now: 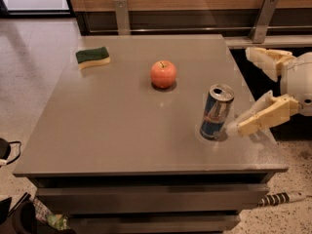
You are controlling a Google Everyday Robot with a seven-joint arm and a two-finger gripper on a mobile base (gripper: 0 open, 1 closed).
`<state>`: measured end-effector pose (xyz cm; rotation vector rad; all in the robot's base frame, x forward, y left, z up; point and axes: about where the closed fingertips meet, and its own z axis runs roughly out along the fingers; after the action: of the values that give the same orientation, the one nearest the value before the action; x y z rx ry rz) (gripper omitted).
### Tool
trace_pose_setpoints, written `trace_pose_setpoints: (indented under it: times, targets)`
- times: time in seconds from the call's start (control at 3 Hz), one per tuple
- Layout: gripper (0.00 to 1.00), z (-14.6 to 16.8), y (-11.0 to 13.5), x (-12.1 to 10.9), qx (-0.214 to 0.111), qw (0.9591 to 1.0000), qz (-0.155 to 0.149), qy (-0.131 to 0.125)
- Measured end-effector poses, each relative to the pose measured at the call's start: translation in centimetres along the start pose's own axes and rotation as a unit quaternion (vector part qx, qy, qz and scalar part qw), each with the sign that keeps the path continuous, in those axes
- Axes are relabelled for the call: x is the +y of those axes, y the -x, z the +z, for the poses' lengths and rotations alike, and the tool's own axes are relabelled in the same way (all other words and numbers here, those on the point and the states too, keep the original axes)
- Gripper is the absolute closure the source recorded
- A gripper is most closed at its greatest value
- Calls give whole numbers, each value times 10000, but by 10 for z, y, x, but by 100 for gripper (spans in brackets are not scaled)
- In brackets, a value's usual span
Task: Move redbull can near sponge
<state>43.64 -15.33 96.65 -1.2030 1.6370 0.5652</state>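
Observation:
The redbull can (216, 112) stands upright on the grey table (122, 126), near its right front part. The sponge (92, 57), dark green over pale yellow, lies at the table's far left. My gripper (241, 94) comes in from the right with its cream fingers spread wide. The lower finger's tip (234, 128) is just right of the can, still well above the table. The upper finger (261, 57) is farther back, well apart from the can. The gripper holds nothing.
A red apple (163, 74) sits mid-table between the can and the sponge. A wooden wall with two metal brackets (122, 13) runs behind the table. Cables and clutter lie on the floor at the lower left (14, 213).

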Motion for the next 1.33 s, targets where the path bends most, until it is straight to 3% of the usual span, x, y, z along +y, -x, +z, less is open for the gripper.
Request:
trace_pose_setpoints:
  times: [0.33, 0.67, 1.33]
  targets:
    - [0, 0, 0, 0, 2, 10000, 0, 1]
    - [0, 12, -20, -3, -300, 9993, 238, 30]
    - [0, 31, -60, -11, -1107, 9915, 682, 48]
